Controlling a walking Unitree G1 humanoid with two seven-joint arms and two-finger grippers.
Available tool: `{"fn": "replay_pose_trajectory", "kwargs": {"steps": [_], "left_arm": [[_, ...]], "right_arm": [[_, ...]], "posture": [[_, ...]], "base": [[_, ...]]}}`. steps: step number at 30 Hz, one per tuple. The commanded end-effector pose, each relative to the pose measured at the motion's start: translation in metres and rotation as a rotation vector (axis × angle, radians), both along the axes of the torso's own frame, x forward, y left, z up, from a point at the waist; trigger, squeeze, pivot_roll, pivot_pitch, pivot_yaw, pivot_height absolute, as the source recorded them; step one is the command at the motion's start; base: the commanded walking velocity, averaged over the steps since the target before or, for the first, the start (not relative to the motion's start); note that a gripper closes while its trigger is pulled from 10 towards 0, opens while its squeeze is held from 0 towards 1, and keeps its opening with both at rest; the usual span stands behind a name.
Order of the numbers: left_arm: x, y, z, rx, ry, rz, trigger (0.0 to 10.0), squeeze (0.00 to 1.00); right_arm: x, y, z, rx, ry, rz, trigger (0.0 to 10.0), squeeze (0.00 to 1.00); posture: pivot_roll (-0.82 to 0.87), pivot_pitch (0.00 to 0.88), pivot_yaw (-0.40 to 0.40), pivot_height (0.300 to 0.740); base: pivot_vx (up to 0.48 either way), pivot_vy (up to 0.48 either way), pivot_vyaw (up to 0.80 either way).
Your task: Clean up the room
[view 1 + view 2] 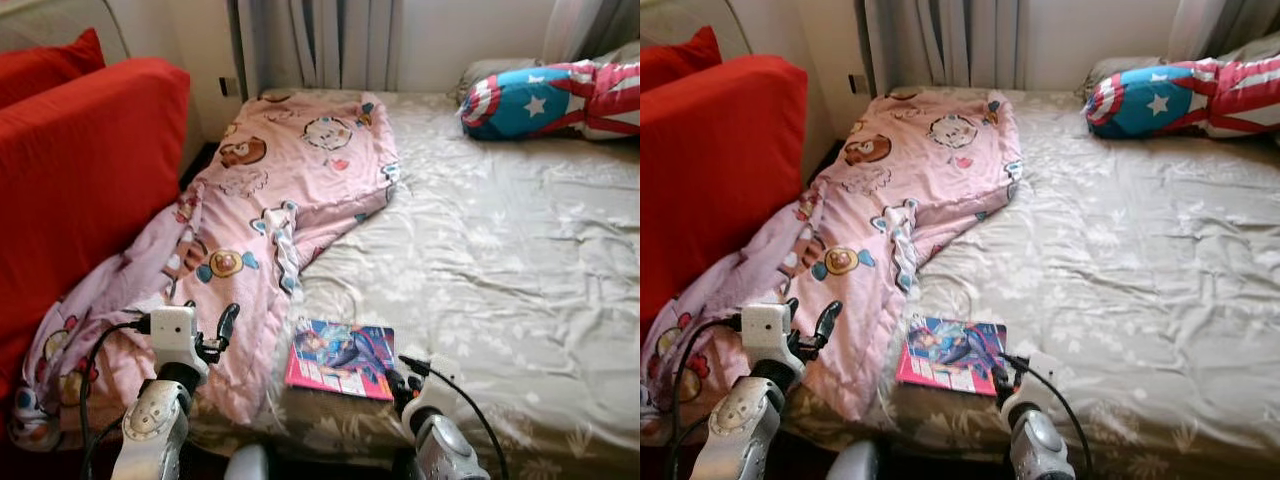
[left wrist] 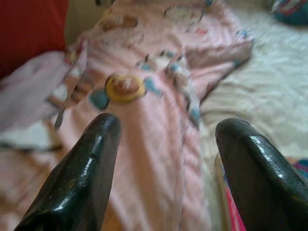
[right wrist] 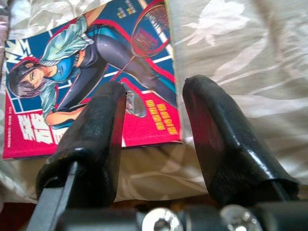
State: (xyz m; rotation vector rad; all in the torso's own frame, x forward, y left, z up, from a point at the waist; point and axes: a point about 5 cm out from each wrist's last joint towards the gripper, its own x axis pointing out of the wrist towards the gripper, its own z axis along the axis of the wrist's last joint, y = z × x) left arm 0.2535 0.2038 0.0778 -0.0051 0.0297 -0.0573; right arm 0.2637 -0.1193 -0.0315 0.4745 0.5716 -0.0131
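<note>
Glossy comic book (image 3: 96,72) lies at the bed (image 1: 520,300) edge; our right gripper (image 3: 154,130) straddles its corner, fingers apart, ready to pinch; left gripper (image 2: 166,163) hovers open over the pink quilt (image 1: 270,200).

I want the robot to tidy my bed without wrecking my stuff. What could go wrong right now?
The thin comic book with the pink-edged cover lies flat near the edge of the bed with the beige leaf-print sheet. The open right claw may crease its cover or nudge it off the edge. The open left claw, over the pink cartoon-print blanket, could snag its loose folds.
</note>
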Motion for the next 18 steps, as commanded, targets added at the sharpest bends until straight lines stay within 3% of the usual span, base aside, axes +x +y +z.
{"fn": "replay_pose_trajectory", "kwargs": {"steps": [1,7,18], "left_arm": [[-0.003,0.001,0.005,0.004,0.003,0.003,10.0,0.00],[-0.015,0.002,0.011,0.010,0.011,0.016,10.0,0.00],[-0.032,0.003,0.018,0.016,0.045,0.034,10.0,0.00]], "right_arm": [[0.006,0.003,0.005,0.030,-0.028,-0.006,10.0,0.00],[0.013,-0.005,0.012,0.042,-0.075,-0.018,10.0,0.00],[0.010,-0.012,0.008,0.055,-0.039,-0.053,10.0,0.00]], "posture": [[0.20,0.176,0.008,0.621],[0.24,0.243,0.006,0.621],[0.26,0.297,0.016,0.621]], "base": [[0.000,0.000,0.00],[0.000,0.000,0.00],[0.000,0.000,0.00]]}}
